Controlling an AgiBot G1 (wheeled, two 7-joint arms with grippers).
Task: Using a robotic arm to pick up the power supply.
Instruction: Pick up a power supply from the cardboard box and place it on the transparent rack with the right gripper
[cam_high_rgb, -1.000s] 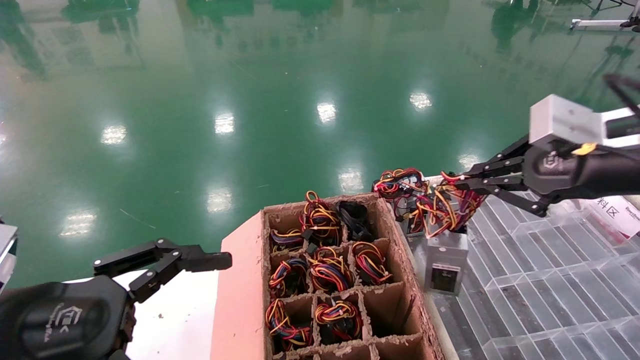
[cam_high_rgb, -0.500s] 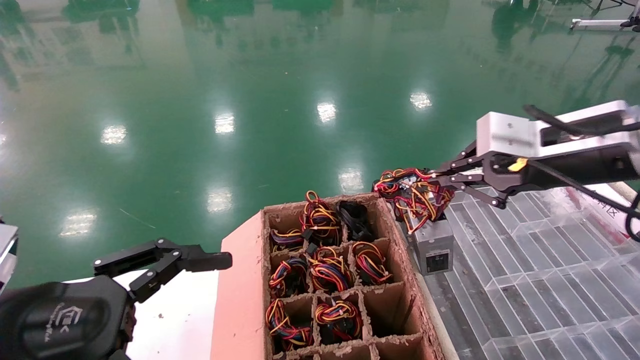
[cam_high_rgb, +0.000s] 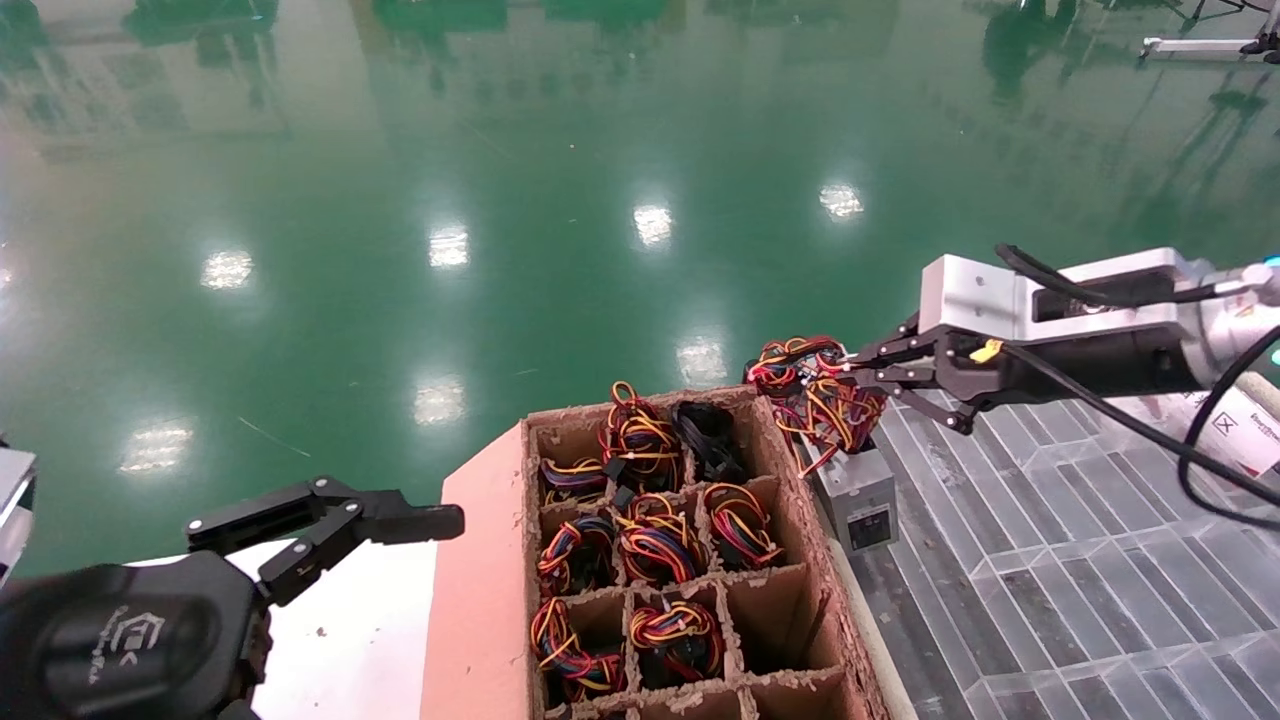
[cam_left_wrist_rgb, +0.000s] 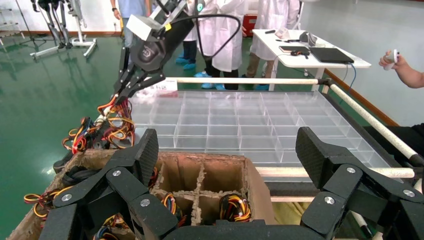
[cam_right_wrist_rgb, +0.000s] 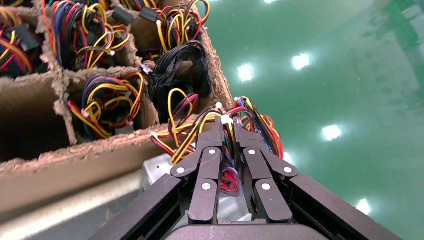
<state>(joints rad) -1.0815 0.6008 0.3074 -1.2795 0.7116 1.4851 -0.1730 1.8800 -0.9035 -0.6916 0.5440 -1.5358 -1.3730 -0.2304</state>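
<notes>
The power supply (cam_high_rgb: 858, 497) is a small silver box with a bundle of red, yellow and black wires (cam_high_rgb: 835, 405) on top. My right gripper (cam_high_rgb: 852, 366), the robotic arm with the silver wrist block, is shut on that wire bundle. The box hangs tilted beneath it, close to the cardboard box's right wall. In the right wrist view the fingers (cam_right_wrist_rgb: 215, 142) pinch the wires, with the silver body (cam_right_wrist_rgb: 156, 167) behind them. My left gripper (cam_high_rgb: 405, 520) is parked low at the left, open and holding nothing (cam_left_wrist_rgb: 227, 150).
A cardboard divider box (cam_high_rgb: 480, 600) holds several more wired supplies in its cells. A clear compartment tray (cam_high_rgb: 1080, 560) lies to its right. Another wire bundle (cam_high_rgb: 790, 360) sits at the tray's far corner. People and a white table (cam_left_wrist_rgb: 310, 55) stand beyond the tray.
My right gripper has swung left and lower, carrying the power supply from over the tray towards the cardboard box's right wall. The left arm has not moved.
</notes>
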